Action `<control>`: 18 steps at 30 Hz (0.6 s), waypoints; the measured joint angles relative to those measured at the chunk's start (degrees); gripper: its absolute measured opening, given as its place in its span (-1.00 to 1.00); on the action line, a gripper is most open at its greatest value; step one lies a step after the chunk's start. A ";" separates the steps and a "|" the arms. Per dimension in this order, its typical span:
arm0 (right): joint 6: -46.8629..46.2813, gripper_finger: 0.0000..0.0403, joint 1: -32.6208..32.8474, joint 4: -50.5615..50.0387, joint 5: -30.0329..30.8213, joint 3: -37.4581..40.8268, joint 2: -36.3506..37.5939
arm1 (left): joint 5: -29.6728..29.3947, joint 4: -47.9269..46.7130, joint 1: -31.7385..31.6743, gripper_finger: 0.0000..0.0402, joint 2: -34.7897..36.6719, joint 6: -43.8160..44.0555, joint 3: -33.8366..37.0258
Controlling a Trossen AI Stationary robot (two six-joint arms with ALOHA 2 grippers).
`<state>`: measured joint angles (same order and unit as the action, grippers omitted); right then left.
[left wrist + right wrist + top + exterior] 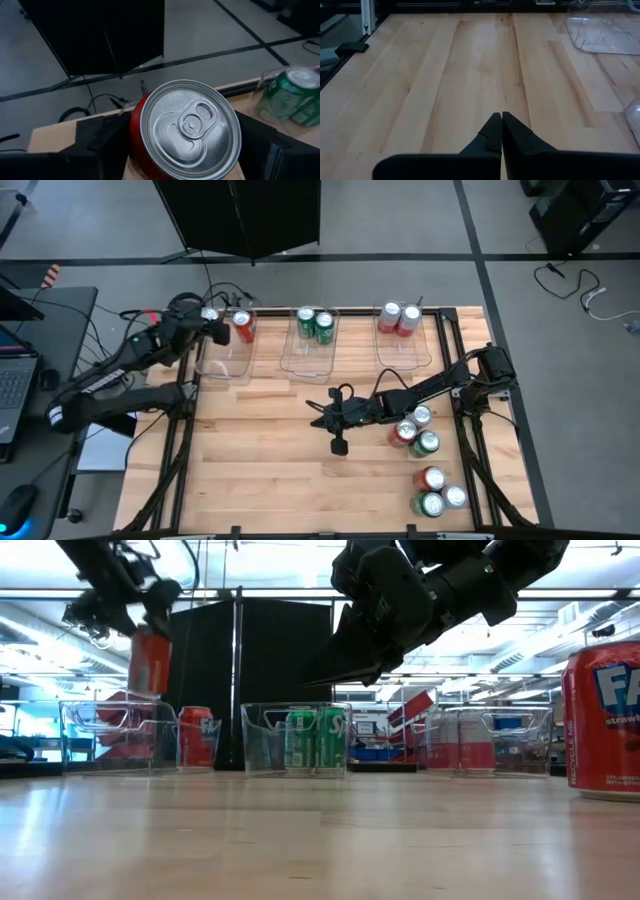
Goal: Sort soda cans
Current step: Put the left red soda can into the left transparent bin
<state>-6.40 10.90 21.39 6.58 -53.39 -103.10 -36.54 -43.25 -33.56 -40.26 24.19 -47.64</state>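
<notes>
Overhead only: six loose cans (425, 460).

Twelve soda cans in all: six red cans (404, 432), four green cans (323, 327) and two silver-white cans (455, 497). Six are at the three clear bins (300, 365) and six stand loose on the one table (260, 450). There are two robot arms (100, 385).
</notes>
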 joint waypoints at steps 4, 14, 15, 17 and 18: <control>0.00 -1.00 0.00 0.00 -0.01 0.00 -0.01 | 3.52 9.35 -5.53 0.42 -1.11 -2.34 5.46; -0.01 -1.00 0.00 0.02 -0.01 0.02 0.00 | 10.09 21.49 -14.40 0.42 -4.00 -7.10 12.12; 0.00 -1.00 0.00 0.11 -0.01 0.02 0.01 | 10.51 21.72 -14.11 0.42 -4.01 -7.01 12.22; -0.02 -1.00 0.00 0.47 -0.01 0.02 0.00 | 12.10 21.19 -14.04 0.42 -4.34 -5.71 12.37; -0.02 -1.00 0.00 0.50 -0.01 0.02 0.00 | 12.33 21.25 -14.06 0.42 -4.90 -5.38 12.42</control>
<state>-6.42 10.90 21.89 6.57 -53.36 -103.10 -24.21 -22.01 -47.62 -45.16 18.81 -35.22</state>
